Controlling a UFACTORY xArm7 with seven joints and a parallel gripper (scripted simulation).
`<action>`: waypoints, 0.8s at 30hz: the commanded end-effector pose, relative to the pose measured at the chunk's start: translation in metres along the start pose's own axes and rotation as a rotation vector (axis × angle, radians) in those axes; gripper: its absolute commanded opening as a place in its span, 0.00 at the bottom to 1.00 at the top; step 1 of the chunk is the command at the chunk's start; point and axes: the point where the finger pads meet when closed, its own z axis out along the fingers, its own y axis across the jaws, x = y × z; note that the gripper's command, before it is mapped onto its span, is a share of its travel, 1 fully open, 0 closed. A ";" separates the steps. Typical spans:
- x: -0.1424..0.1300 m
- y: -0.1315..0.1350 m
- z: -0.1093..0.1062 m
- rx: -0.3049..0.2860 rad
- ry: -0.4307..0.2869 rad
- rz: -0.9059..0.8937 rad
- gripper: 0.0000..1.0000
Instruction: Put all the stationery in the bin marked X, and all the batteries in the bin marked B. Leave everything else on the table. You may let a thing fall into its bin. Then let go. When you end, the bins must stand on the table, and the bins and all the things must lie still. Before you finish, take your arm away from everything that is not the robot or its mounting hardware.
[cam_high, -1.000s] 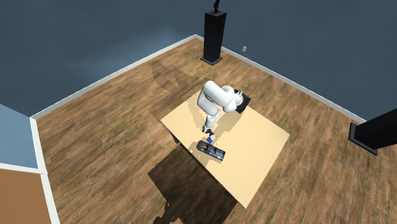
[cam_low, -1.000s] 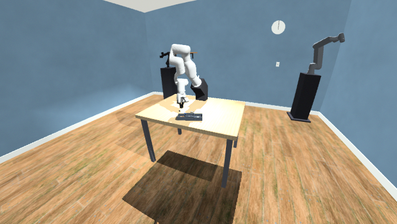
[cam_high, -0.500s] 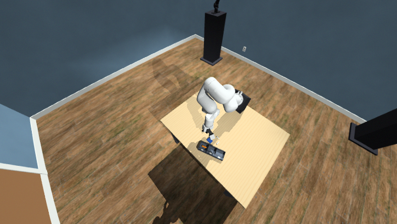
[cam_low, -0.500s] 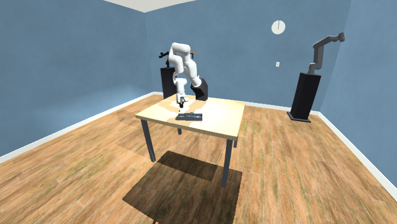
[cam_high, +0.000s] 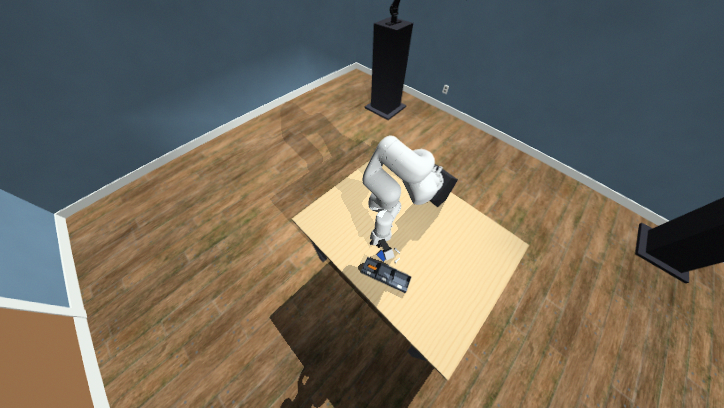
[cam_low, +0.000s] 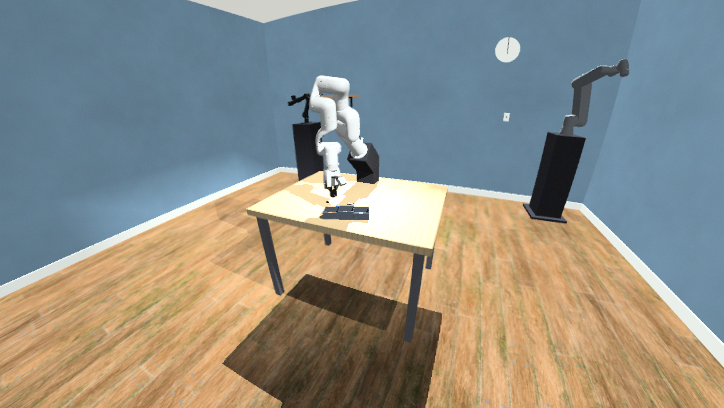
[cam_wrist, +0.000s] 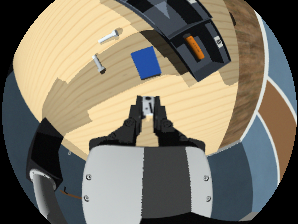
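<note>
The sorting is judged to be partly done. An orange elongated item (cam_high: 372, 266) (cam_wrist: 194, 47) already lies in the end bin of the row of bins (cam_high: 390, 284) (cam_low: 347, 216) (cam_wrist: 183, 60), at the upper right of the wrist view. Whether it is stationery or a battery cannot be told, nor can the letter on that bin be read, so its correct placement is not confirmed. No loose battery can be identified.

On the table (cam_high: 471, 263) (cam_low: 405, 202) (cam_wrist: 45, 55), a blue block (cam_high: 380, 255) (cam_wrist: 146, 63) lies near the centre top of the wrist view, and two pale bolts (cam_high: 397, 250) (cam_wrist: 98, 64) lie at its upper left. The bolts are presumably to be left where they are; what the block is cannot be told.

The gripper (cam_high: 384, 245) (cam_low: 332, 192) (cam_wrist: 147, 104) is nearly closed, its fingers held slightly apart on a small grey metal piece, probably a pencil sharpener (cam_wrist: 148, 105). This is seen between the fingertips at the centre of the wrist view, apart from the block and the bins. If it is a sharpener, it is still to be carried to bin X and released, after which the arm must be withdrawn.
</note>
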 end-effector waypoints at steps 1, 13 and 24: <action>0.036 0.005 0.001 0.003 -0.007 0.001 0.00; 0.085 0.012 0.001 0.004 -0.005 -0.172 0.00; 0.139 0.018 0.001 0.005 0.004 -0.388 0.00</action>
